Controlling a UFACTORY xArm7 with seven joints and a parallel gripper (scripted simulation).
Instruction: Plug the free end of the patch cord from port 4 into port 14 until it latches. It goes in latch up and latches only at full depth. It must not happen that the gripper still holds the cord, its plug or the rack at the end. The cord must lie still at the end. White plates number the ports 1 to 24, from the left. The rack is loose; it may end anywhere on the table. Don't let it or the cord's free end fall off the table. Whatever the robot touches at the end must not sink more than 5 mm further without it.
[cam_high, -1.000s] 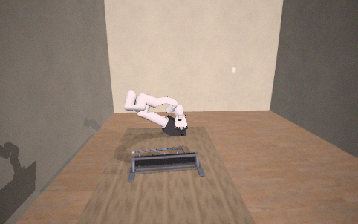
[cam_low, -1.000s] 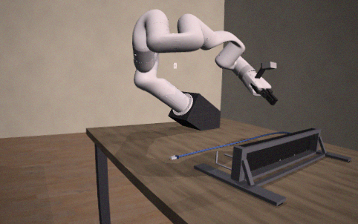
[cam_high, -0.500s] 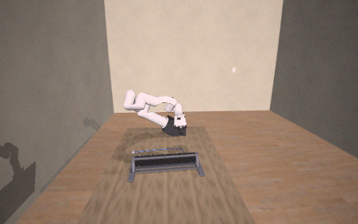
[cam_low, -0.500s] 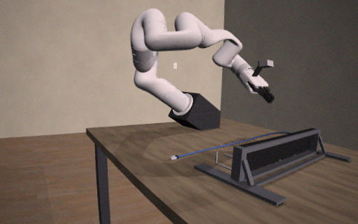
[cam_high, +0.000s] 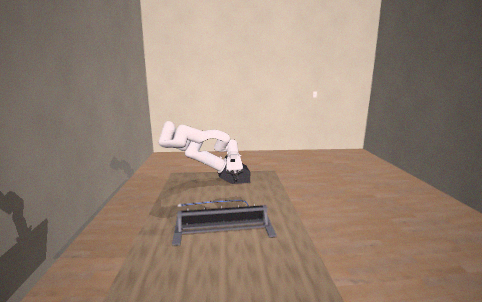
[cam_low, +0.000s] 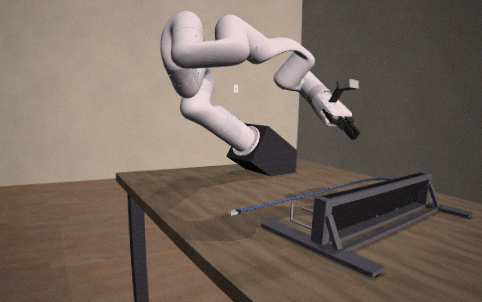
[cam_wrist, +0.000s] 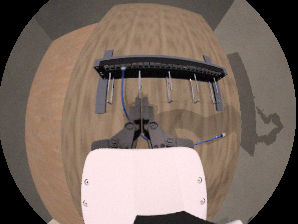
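Observation:
The dark rack (cam_low: 374, 205) stands on the wooden table, its port face towards the arm's base; it also shows in the top view (cam_high: 223, 220) and in the wrist view (cam_wrist: 160, 70). The blue patch cord (cam_low: 310, 194) runs from the rack's far end along the table. Its free plug (cam_low: 234, 212) lies flat on the table, apart from the rack, and shows in the wrist view (cam_wrist: 222, 135). My gripper (cam_low: 350, 128) is shut and empty, high above the table in front of the rack; it also shows in the wrist view (cam_wrist: 141, 131).
Several thin metal cable hooks (cam_low: 299, 216) stick out in front of the rack. The arm's dark base block (cam_low: 262, 150) sits at the table's far end. The table's edge (cam_low: 165, 220) is close to the free plug.

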